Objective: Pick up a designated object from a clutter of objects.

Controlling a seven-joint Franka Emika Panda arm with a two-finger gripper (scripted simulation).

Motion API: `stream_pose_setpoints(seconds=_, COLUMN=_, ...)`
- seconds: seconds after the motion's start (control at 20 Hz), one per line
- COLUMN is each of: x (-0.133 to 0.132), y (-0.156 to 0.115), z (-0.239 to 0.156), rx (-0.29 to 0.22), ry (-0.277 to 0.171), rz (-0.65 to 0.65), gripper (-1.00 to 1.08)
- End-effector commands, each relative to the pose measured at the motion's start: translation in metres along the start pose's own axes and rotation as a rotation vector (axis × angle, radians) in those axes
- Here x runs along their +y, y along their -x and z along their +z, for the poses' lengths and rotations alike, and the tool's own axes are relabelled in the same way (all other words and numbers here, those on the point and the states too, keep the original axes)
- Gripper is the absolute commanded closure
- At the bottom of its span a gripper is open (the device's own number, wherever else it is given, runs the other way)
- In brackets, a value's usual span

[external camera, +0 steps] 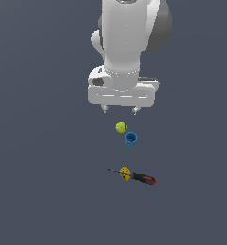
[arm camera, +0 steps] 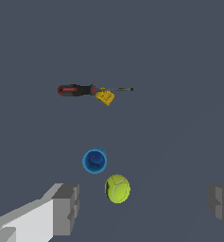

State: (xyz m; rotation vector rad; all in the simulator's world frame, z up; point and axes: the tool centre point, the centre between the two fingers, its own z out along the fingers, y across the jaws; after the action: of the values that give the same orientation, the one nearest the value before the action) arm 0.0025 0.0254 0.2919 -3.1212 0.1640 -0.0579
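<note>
The yellow-green tennis ball (external camera: 121, 127) lies on the dark floor, just beside the small blue cup (external camera: 130, 139). In the wrist view the ball (arm camera: 117, 188) sits between my spread fingers, nearer one of them, with the cup (arm camera: 94, 161) just beyond it. My gripper (external camera: 119, 110) is open and empty, hovering above the ball. The small yellow cube (external camera: 125, 173) rests against the shaft of the red-and-black-handled screwdriver (external camera: 142, 178), farther from the arm. Both also show in the wrist view, the cube (arm camera: 105, 97) and the screwdriver (arm camera: 78, 90).
The dark grey floor (external camera: 38, 191) spreads flat all around. The arm's white body (external camera: 127, 43) rises above the gripper.
</note>
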Motion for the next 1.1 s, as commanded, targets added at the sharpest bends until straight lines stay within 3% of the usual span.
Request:
stream_pose_setpoints(seconds=0.0, x=-0.002, y=0.006, z=0.019, rx=-0.003, ry=0.001, rz=0.04, gripper=-0.92)
stream_pose_setpoints(seconds=0.65, x=-0.008, y=0.07, z=0.136, rx=-0.022, ry=0.014, rz=0.315, gripper=-0.92)
stream_pose_setpoints(seconds=1.05, x=-0.007, y=0.11, z=0.179, rx=-0.029, ry=0.022, rz=0.44, gripper=-0.92)
